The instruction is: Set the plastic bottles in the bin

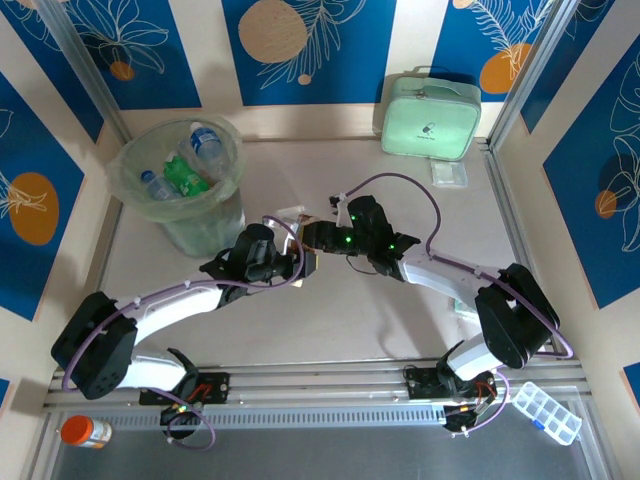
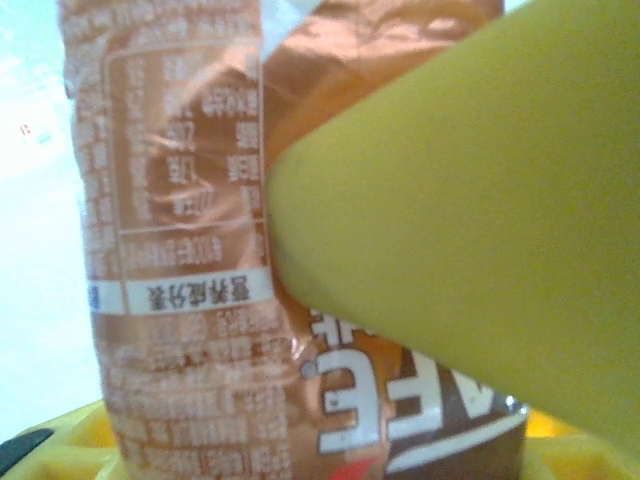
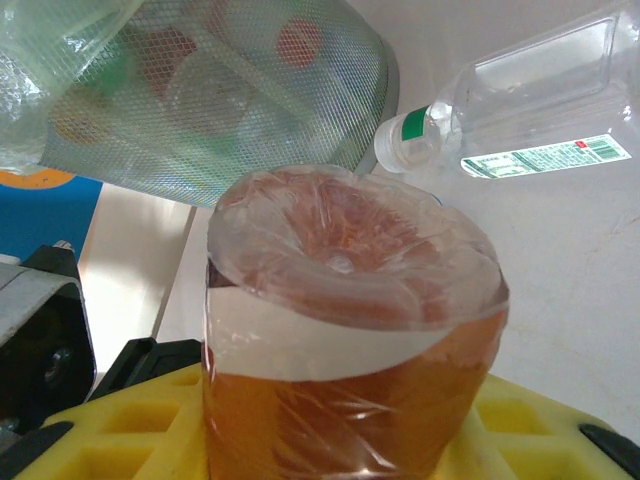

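The bin [image 1: 205, 232] (round, pale green, lined with a clear bag) stands at the far left of the table [image 1: 350, 320], with several plastic bottles [image 1: 207, 146] lying inside it, clear ones with blue caps and a green one. A mint-green case [image 1: 430, 118] stands at the back wall, well apart from it. The two arms meet near the middle of the table, just beside the bin. The right gripper [image 1: 318, 238] is clamped on a brown-labelled bottle [image 3: 350, 400], which sits between its yellow fingers [image 3: 130, 420] with its base toward the wrist camera. The left gripper [image 1: 303, 262] is at the same bottle — one yellow pad [image 2: 480, 220] lies against the label, but I cannot tell whether its jaws actually grip. A clear bottle [image 3: 540, 100] with a white cap lies on its side on the table near the bin. An orange-capped jar [image 1: 85, 431] stands at the near left corner.
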Robot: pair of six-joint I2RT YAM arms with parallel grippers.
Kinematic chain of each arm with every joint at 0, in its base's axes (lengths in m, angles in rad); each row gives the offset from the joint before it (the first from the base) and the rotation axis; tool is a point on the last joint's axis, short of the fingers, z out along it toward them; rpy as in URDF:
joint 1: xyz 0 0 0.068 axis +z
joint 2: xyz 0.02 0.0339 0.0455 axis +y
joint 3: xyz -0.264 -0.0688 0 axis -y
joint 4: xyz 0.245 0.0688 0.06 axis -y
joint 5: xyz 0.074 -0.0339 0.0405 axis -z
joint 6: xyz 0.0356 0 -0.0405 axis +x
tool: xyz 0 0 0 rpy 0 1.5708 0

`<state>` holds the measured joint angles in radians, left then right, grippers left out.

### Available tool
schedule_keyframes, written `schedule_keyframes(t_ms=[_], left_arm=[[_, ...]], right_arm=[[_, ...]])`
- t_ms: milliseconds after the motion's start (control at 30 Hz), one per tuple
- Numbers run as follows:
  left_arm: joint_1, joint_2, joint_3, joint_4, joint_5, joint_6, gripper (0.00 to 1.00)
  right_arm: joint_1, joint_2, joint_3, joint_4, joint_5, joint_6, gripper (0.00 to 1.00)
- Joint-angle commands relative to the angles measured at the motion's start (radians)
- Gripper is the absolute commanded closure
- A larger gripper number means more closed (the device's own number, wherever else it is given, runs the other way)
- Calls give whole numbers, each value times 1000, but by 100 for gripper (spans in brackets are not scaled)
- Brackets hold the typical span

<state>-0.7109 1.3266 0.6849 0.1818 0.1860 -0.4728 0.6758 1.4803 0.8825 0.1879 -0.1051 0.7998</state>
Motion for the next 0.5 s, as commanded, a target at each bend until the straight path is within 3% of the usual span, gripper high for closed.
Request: schedule_keyframes(t_ms=[0,133,300,367,467], left_arm=[[10,-28,-7,52,1,5,49],[10,-38,-16,62,5,7,54],[11,-38,-14,58,4,10,57],[11,-40,-15,53,-4,11,57],[12,-50,-15,43,-19,15,57]], right_arm=[[10,0,-5,-30,31,-27,55],[10,-1,-5,-38,45,-24,50],[19,-14,3,-72,95,-36,21],[21,-28,1,-93,143,-31,15],[15,-73,-26,-93,205,-7,12]])
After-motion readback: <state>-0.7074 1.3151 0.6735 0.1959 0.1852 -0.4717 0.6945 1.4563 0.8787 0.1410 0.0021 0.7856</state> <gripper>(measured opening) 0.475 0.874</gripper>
